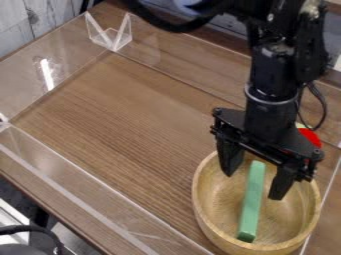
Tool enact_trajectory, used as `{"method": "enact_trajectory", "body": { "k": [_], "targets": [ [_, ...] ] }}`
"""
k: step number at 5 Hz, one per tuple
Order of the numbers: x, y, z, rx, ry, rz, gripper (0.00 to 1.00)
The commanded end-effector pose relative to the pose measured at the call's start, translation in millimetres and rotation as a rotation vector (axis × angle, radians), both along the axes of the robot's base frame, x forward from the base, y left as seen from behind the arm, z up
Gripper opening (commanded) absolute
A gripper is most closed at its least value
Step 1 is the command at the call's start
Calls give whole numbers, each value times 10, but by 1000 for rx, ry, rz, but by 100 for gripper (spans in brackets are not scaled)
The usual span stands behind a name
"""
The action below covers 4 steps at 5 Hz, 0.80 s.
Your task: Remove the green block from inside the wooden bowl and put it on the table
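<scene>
pincer [260, 171] open, straddling green block [252, 204] | block inside wooden bowl [217, 213] | table [134, 115]

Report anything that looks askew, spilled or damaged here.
Nothing is spilled or damaged. The green block leans on a slant inside the wooden bowl, one end up near the rim; the open gripper straddles its upper end.
</scene>
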State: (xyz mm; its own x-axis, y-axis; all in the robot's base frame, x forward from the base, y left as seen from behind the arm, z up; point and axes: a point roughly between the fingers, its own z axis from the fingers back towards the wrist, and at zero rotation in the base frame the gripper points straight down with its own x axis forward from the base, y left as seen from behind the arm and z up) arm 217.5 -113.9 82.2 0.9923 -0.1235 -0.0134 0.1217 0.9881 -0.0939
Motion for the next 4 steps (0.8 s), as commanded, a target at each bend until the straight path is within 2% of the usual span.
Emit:
{"method": "enact_trajectory", "body": {
  "k": [1, 2, 3, 4],
  "targets": [
    [26, -19, 39, -10, -46, -7, 100],
    [52, -28, 15, -14, -74, -5, 100],
    [71, -36, 7, -22, -88, -3, 100],
    [98, -27, -88, -8, -82, -1, 100]
  ]
}}
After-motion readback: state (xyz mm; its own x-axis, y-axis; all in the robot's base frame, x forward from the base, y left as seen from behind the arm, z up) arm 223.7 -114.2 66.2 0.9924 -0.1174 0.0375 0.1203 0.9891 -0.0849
